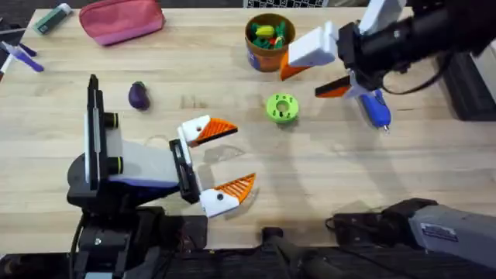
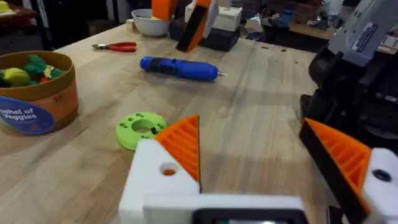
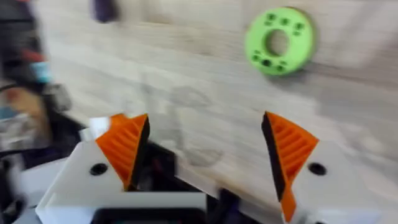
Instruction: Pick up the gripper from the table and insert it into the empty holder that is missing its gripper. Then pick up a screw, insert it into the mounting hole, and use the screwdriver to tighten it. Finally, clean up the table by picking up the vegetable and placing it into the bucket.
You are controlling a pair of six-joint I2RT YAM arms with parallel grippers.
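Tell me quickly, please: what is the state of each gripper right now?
Left gripper: open, holding nothing, low over the table.
Right gripper: open, holding nothing, above the table near the bucket.

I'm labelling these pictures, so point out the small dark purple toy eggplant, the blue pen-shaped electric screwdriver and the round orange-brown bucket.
Dark purple toy eggplant (image 1: 139,96), overhead view, its rounded body.
Blue pen-shaped electric screwdriver (image 2: 176,66), left wrist view, mid-barrel.
Round orange-brown bucket (image 2: 59,99), left wrist view, outer wall.

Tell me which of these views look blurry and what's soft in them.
Overhead: the right arm near the camera is large, dark, soft. Right wrist: the green ring and table are smeared. Left wrist: the screwdriver is fairly crisp, background hazy.
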